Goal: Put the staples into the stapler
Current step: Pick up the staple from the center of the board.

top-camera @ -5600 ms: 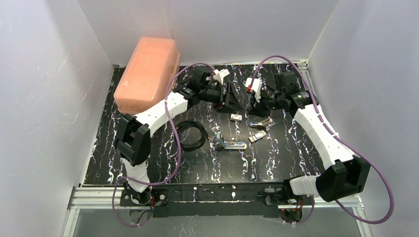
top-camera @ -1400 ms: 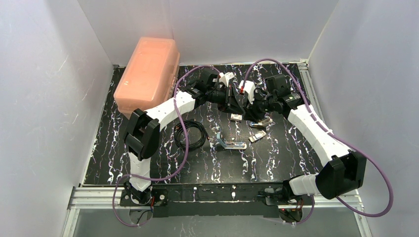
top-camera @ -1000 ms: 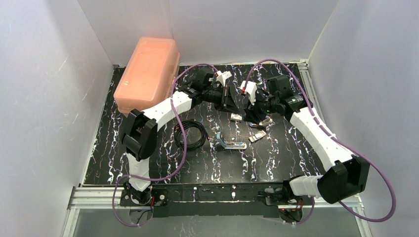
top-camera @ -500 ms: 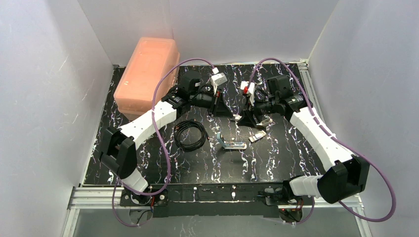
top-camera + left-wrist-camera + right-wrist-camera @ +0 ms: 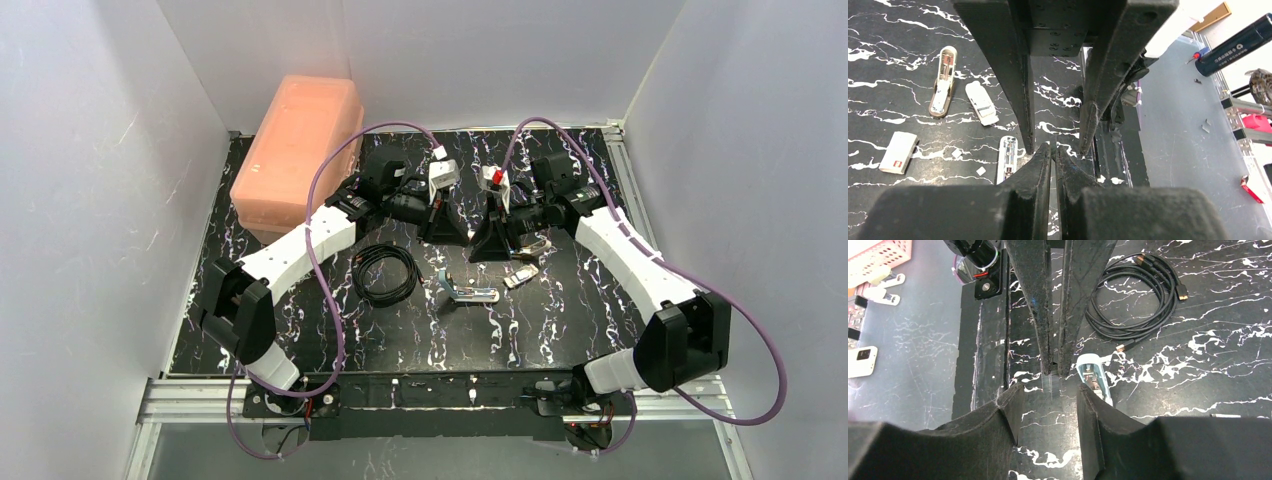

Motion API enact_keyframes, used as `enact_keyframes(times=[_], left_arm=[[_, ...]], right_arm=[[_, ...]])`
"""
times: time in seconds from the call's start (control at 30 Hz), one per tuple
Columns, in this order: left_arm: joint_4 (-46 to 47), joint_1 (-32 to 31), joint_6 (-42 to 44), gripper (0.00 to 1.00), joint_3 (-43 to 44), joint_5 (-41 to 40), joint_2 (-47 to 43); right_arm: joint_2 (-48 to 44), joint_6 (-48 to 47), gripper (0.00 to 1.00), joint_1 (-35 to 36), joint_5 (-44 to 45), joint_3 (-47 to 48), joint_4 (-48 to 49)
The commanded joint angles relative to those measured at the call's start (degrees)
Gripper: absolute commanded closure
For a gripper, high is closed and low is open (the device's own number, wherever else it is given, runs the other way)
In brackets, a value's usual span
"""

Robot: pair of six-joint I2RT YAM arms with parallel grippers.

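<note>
My two grippers meet tip to tip above the middle of the black marbled table. The left gripper (image 5: 446, 230) (image 5: 1053, 148) is shut on the staples (image 5: 1050, 382), a thin silvery strip that sticks out past its tips. The right gripper (image 5: 487, 244) (image 5: 1049, 390) is open, one finger on each side of that strip and not touching it. The stapler (image 5: 466, 291) (image 5: 1093, 380) (image 5: 1008, 161), light blue with a silver channel, lies open on the table just beside and below the grippers.
A coiled black cable (image 5: 385, 272) (image 5: 1133, 295) lies left of the stapler. An orange plastic box (image 5: 300, 150) fills the far left corner. Two small oblong pieces (image 5: 520, 278) (image 5: 537, 245) and a white block (image 5: 898, 152) lie on the right half.
The left arm has drawn back slightly to the left and its gripper has closed. The right gripper has swung left and now faces it, fingers around the strip.
</note>
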Motion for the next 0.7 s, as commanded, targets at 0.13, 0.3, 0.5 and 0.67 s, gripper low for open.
enact_keyframes(times=[0.13,0.3,0.5,0.67], left_arm=[[-3.6,0.1,6.0,1.00,1.2,3.7,-1.3],[-4.1,0.1,6.4,1.00,1.4,3.3,-1.1],[-4.1,0.1,6.4,1.00,1.6,3.0,-0.9],[-4.3,0.1,6.4,1.00,1.9,2.3,-0.7]], right_arm=[[1.2,-0.3,0.59,0.0,-5.0,1.6,-0.4],[1.6,-0.4,0.66,0.0,-5.0,1.6,-0.9],[1.6,-0.6,0.72,0.0,-4.9,1.9,-1.5],[1.8,-0.6,0.77,0.0,-4.8,2.3,-2.2]])
